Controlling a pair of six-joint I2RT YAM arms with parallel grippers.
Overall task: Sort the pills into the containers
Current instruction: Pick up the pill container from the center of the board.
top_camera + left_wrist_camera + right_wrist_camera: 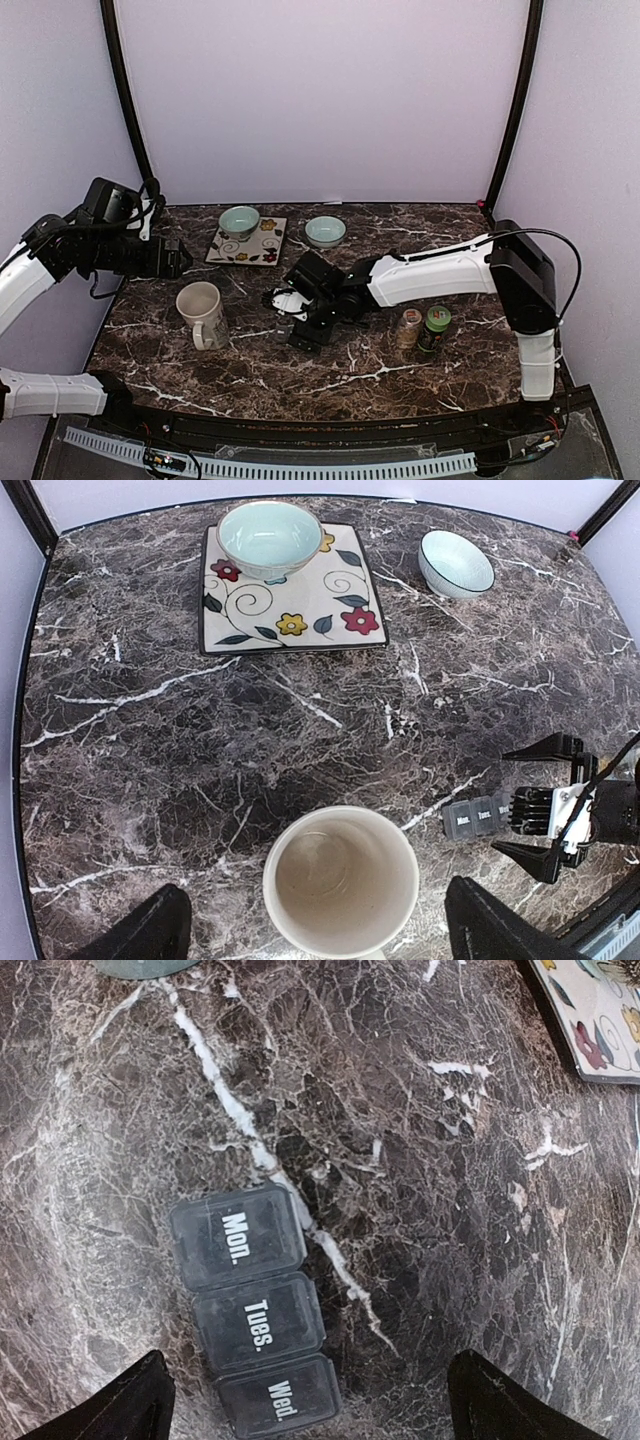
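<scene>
The pill organiser lies flat on the marble table near its middle, right of the mug. In the right wrist view its dark lids read "Mon.", "Tues." and "Wed."; the frame's lower edge cuts the strip off after that. The lids are down and too dark to show what is inside. In the left wrist view the strip's far end is hidden behind the right gripper, and from above the arm covers it almost wholly.

The right gripper hangs over the organiser with its jaws spread wide and nothing between them; whether either finger touches the strip cannot be told.

The left gripper sits high over the table's left edge, jaws wide apart and empty. Only its two dark fingertips show in its own camera, either side of the mug.

At the back, a pale bowl sits on a floral plate, and a second bowl stands apart on the marble. Two small bottles stand side by side at the right, their contents unclear. A few tiny specks are too small to identify.
</scene>
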